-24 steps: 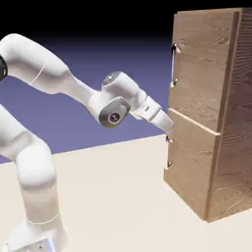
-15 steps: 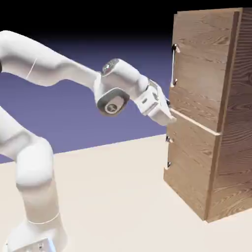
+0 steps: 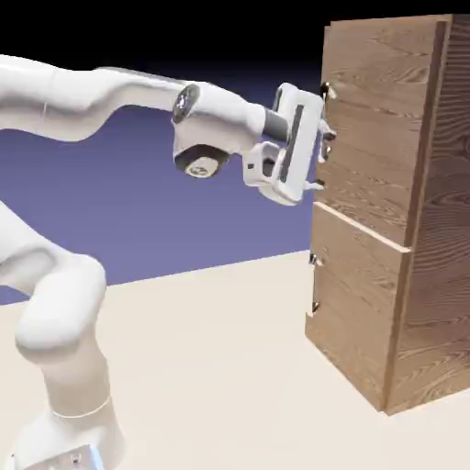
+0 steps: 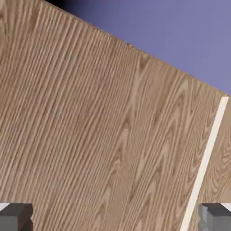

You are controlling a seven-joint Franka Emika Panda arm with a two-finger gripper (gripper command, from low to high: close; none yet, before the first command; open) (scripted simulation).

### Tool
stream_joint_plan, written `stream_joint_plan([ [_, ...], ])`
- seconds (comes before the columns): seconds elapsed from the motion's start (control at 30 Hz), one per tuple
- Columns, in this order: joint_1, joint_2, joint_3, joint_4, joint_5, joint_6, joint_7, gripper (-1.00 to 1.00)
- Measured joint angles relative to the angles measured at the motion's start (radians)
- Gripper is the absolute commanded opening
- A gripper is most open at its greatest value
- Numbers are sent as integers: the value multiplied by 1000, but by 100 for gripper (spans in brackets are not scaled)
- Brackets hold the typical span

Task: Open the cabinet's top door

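Two fingers of the gripper (image 3: 321,161) stand wide apart, near the lower part of the handle (image 3: 324,106) on the top door (image 3: 376,119). That door sits shut above the lower door (image 3: 358,303), on the exterior view's right.

"Where is your arm?" "I reach it from the left toward the right, my forearm (image 3: 138,89) nearly level and my elbow out past the exterior view's left edge."

"And your wrist?" "My wrist (image 3: 204,128) is raised, and my hand (image 3: 296,147) stands close to upright, leaning slightly."

"Your gripper (image 4: 115,217)?" "I hold it open, its two grey fingertips (image 4: 16,216) wide apart, nothing between them."
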Motion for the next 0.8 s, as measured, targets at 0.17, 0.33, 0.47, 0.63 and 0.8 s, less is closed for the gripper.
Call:
stream_joint_plan([
  [0.17, -72, -25, 80, 50, 217, 2, 99, 0],
  [0.33, -145, -50, 161, 100, 435, 4, 198, 0],
  [0.47, -203, -70, 225, 140, 609, 6, 277, 0],
  [0.63, -275, -95, 305, 190, 826, 8, 377, 0],
  [0.8, -348, -120, 385, 240, 1044, 10, 476, 0],
])
